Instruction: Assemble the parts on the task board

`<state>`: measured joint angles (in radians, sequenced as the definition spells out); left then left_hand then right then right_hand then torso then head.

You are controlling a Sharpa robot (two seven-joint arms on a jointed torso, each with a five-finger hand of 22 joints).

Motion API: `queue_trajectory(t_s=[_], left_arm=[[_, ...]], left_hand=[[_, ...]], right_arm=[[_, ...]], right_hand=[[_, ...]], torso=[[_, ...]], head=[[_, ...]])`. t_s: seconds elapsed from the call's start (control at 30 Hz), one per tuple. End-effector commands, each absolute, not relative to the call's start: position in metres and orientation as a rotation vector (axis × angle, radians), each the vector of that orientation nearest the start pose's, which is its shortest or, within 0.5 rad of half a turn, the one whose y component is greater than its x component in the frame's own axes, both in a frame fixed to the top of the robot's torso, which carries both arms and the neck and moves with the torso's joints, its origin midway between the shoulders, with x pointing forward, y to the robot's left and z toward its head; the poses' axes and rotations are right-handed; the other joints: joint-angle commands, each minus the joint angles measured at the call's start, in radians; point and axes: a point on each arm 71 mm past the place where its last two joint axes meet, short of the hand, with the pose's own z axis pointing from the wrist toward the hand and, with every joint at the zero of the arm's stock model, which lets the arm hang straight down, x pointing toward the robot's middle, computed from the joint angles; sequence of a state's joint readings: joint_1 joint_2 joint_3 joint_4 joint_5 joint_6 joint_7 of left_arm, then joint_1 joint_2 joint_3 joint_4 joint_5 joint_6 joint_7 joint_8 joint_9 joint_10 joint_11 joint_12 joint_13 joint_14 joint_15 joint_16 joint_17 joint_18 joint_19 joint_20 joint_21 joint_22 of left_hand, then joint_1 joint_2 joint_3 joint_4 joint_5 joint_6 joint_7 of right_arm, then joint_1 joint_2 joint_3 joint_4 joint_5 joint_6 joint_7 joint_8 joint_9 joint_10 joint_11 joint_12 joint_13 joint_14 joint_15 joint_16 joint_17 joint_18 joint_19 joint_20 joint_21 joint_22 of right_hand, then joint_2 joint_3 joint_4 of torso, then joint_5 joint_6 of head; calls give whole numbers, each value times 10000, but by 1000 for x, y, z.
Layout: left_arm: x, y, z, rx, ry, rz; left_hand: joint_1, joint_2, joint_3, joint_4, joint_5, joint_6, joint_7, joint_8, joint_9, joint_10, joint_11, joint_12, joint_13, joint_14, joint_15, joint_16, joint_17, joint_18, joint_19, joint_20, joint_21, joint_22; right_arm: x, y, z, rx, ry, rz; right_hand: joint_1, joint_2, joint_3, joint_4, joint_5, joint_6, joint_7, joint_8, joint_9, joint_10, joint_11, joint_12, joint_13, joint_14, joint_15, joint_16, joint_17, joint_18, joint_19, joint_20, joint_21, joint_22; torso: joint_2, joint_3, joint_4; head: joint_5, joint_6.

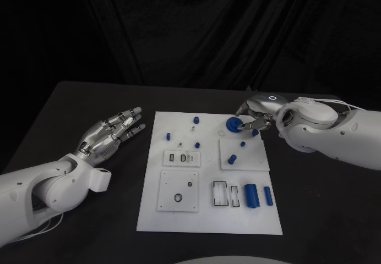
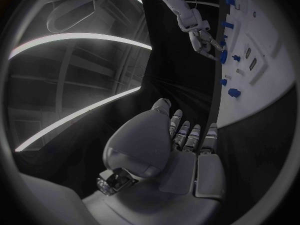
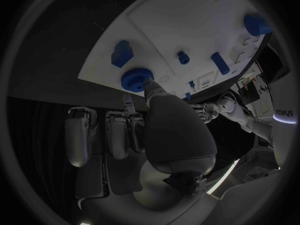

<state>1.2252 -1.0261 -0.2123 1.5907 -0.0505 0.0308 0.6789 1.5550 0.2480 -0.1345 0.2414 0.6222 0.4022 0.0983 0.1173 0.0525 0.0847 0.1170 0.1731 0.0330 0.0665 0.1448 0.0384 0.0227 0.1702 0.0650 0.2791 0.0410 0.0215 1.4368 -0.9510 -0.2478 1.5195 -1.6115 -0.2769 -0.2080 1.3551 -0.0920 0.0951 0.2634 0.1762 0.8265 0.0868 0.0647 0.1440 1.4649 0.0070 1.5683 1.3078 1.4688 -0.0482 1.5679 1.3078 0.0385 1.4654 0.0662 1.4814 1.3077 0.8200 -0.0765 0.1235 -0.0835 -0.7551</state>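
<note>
Risk gathers at the far right corner of the white task board (image 1: 210,212), where the right hand (image 1: 255,116) reaches for a round blue toothed part (image 1: 234,124), apparently a small gear, resting on the board's surface. A loose or off-centre pinch could let the part tilt or slip as it is moved, so that it misses its seat or knocks the small blue piece (image 1: 255,132) lying just beside it. The left hand (image 1: 111,133) hovers over the black table (image 1: 79,104) left of the board, fingers spread and holding nothing, well apart from the work. Other blue parts, among them two cylinders (image 1: 258,194) near the board's front right, lie scattered across it. Whether the gear already sits on a peg cannot be told; its underside and any peg beneath are hidden by the fingers, and the wrist view shows only its toothed face and edge.
</note>
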Motion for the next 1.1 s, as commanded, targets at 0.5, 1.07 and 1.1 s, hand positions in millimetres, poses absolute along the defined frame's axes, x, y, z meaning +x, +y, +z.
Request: queue_trajectory(t_s=[0.5,1.07,1.1], left_arm=[[443,264,-195,-8966,13498,-18963],[444,265,-196,-8994,13551,-18900],[444,266,-196,-8995,13552,-18896]], left_hand=[[50,15,61,-26,47,-11,52,20,-3,3,53,61,6,-4,94,49,8,105,20,75,29,14],[51,13,75,-33,45,-38,57,11,-6,-7,58,49,3,-6,101,48,7,104,23,77,31,14],[51,13,75,-33,45,-38,57,11,-6,-7,58,49,3,-6,101,48,7,104,23,77,31,14]], right_arm=[[504,-262,-159,-3074,16841,2530],[501,-256,-158,-3215,16477,3003],[501,-256,-157,-3216,16410,3057]], right_hand=[[214,188,66,-251,596,770,49,404,242,1059,-36,25,2630,1020,-47,28,2630,-86,275,-63,54,1908],[557,304,369,-803,2715,2301,-371,1400,1445,1059,-414,25,2630,1020,-344,28,2630,-102,345,-355,82,1999],[567,308,381,-827,2779,2318,-387,1446,1507,1059,-414,25,2630,1020,-364,28,2630,-104,346,-357,81,2001]], torso=[[17,4,24],[10,6,-5],[9,6,-8]], head=[[-25,26],[40,16],[55,11]])
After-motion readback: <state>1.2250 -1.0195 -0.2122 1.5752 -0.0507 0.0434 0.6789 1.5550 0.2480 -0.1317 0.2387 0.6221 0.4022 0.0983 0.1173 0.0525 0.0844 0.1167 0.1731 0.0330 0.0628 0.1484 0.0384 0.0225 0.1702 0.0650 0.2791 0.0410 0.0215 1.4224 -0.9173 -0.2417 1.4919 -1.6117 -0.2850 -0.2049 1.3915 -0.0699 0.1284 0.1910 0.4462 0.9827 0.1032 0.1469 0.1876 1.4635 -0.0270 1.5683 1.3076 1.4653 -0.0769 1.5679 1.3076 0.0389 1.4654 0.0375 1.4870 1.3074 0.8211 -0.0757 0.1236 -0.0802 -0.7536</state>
